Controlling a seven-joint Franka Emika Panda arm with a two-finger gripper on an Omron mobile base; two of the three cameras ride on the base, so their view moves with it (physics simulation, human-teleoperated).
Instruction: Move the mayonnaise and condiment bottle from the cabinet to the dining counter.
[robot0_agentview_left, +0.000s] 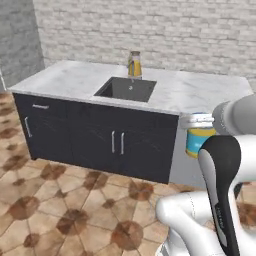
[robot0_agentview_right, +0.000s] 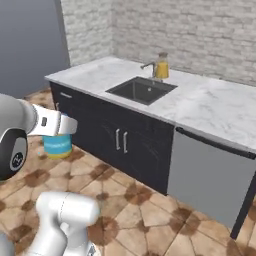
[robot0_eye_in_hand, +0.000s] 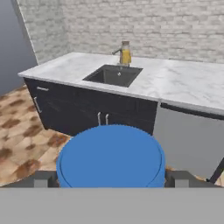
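The mayonnaise (robot0_agentview_left: 199, 143), a squat yellow jar with a blue lid and blue label band, hangs in the air over the tiled floor, in front of the counter's front face. My gripper (robot0_agentview_left: 200, 121) is shut on it near the lid, one finger on each side. From the right base view the mayonnaise (robot0_agentview_right: 57, 145) sits under the gripper (robot0_agentview_right: 56, 125). Its blue lid (robot0_eye_in_hand: 111, 157) covers the lower hand view between the fingertips (robot0_eye_in_hand: 43, 179). Ahead lies the dining counter (robot0_agentview_left: 70, 80), white grey-veined marble with a dark inset sink (robot0_agentview_left: 126, 89). The condiment bottle and the cabinet are out of view.
An amber bottle (robot0_agentview_left: 134, 65) stands by the faucet behind the sink. Dark base cabinet doors (robot0_agentview_left: 100, 140) with silver handles and a grey dishwasher front (robot0_agentview_right: 210, 175) lie under the counter. A brick wall (robot0_agentview_left: 150, 25) rises behind. Patterned floor tiles (robot0_agentview_left: 60, 210) lie before it.
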